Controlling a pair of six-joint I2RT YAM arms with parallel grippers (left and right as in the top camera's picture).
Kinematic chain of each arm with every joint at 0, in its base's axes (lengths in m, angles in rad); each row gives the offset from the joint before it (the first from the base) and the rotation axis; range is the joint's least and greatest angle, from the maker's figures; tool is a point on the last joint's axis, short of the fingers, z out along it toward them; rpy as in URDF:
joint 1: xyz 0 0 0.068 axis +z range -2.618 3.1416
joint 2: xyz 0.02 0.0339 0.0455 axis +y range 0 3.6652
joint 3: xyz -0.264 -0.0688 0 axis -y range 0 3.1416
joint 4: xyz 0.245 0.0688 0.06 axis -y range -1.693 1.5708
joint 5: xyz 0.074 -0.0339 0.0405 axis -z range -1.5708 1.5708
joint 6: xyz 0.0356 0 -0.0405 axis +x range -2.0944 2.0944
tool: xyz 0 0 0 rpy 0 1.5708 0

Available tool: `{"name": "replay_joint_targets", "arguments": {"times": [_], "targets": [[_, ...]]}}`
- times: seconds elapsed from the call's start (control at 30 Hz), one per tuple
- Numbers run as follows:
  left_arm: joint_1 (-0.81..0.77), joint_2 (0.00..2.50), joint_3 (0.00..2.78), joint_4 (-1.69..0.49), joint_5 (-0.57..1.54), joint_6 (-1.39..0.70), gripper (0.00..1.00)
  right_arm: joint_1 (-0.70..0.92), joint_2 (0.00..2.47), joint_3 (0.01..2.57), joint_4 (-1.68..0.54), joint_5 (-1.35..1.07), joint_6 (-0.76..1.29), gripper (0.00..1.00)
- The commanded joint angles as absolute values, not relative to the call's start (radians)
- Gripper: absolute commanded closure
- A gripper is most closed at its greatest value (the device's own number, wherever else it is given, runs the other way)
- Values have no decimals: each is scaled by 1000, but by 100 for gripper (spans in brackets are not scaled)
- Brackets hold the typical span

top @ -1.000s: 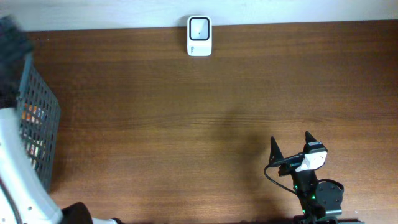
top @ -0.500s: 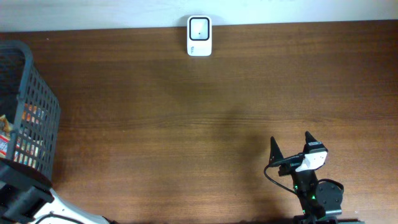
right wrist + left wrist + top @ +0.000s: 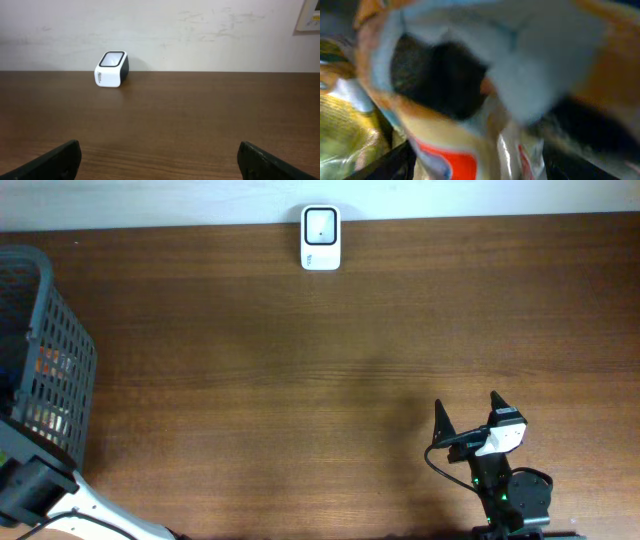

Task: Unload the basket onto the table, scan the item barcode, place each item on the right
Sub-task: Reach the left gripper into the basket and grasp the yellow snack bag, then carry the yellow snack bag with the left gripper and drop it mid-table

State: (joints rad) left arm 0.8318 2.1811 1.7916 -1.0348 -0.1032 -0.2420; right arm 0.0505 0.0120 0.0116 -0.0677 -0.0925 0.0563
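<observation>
A: FYI left end effector point(image 3: 485, 160) is down in the basket point(image 3: 60, 360), far left of the worktop point(image 3: 300, 380). The wrist view is a blur, with a packet point(image 3: 470, 145) right up against the lens. Can't tell if the fingers are apart or clamped on it.

B: So the item isn't confirmed held?

A: No. It's in the basket among others, with a yellow-green packet point(image 3: 340, 130) right beside it. First risk: the pinch catches loose film only and it slips out on the lift.

B: Or it grabs two.

A: Yes, they lie touching. Next is the mesh wall. A packet dragged over the rim could snag or tip the basket.

B: And the reader?

A: The scanner point(image 3: 321, 238) sits at the far edge, centre, well apart from the basket. That's a long carry with a floppy bag. No barcode is visible in this blur, so it may arrive facing the wrong way and not read.

B: Right side?

A: The right end effector point(image 3: 466, 400) is parked at the near edge, fingers wide apart, empty. It's not in the way, but too far off to help with a regrip.
</observation>
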Motion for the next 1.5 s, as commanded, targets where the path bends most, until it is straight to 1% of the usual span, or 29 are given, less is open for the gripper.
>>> {"name": "replay_joint_targets", "arguments": {"times": [0.0, 0.03, 0.07, 0.1, 0.13, 0.23, 0.3, 0.4, 0.5, 0.6, 0.7, 0.83, 0.9, 1.03, 1.1, 1.2, 1.27, 1.37, 1.4, 1.47], "targets": [[834, 2190, 1734, -1015, -112, -229, 67, 59, 6, 6, -71, -97, 61, 2], [834, 2189, 1736, -1013, -112, -229, 76, 59, 6, 6, -71, -97, 61, 1], [834, 2189, 1743, -1014, -112, -229, 89, 59, 6, 6, -71, -97, 61, 1], [834, 2189, 1751, -1015, -111, -229, 97, 59, 6, 6, -71, -97, 61, 1], [834, 2188, 1773, -1028, -110, -229, 100, 59, 6, 6, -71, -97, 61, 1], [834, 2184, 1855, -1083, -99, -229, 100, 59, 6, 6, -71, -97, 61, 1], [834, 2180, 1959, -1156, -89, -229, 100, 59, 6, 6, -71, -97, 61, 1], [832, 2168, 2191, -1314, -65, -229, 100, 59, 6, 6, -71, -97, 61, 1], [817, 2128, 2441, -1448, 41, -180, 100, 59, 6, 6, -71, -97, 61, 1], [735, 2043, 2682, -1544, 91, -159, 100, 59, 6, 6, -71, -97, 61, 1], [598, 1953, 2744, -1563, 90, -158, 100, 59, 6, 6, -71, -97, 61, 1], [295, 1899, 2742, -1620, 88, -140, 100, 59, 6, 6, -71, -97, 61, 1], [184, 1909, 2720, -1655, 83, -140, 100, 59, 6, 6, -71, -97, 61, 1], [-62, 1956, 2563, -1669, 83, -140, 100, 59, 6, 6, -71, -97, 61, 1], [-139, 1994, 2457, -1650, 70, -141, 100, 59, 6, 6, -71, -97, 61, 1], [-233, 2057, 2218, -1588, -41, -144, 97, 59, 6, 6, -71, -97, 61, 1], [-292, 2075, 2020, -1491, -76, -144, 96, 59, 6, 6, -71, -97, 61, 1], [-375, 2079, 1807, -1320, -77, -144, 95, 59, 6, 6, -71, -97, 61, 1], [-393, 2079, 1779, -1286, -77, -144, 92, 59, 6, 6, -71, -97, 61, 1], [-434, 2080, 1751, -1230, -105, -144, 73, 59, 6, 6, -71, -97, 61, 1]]}}
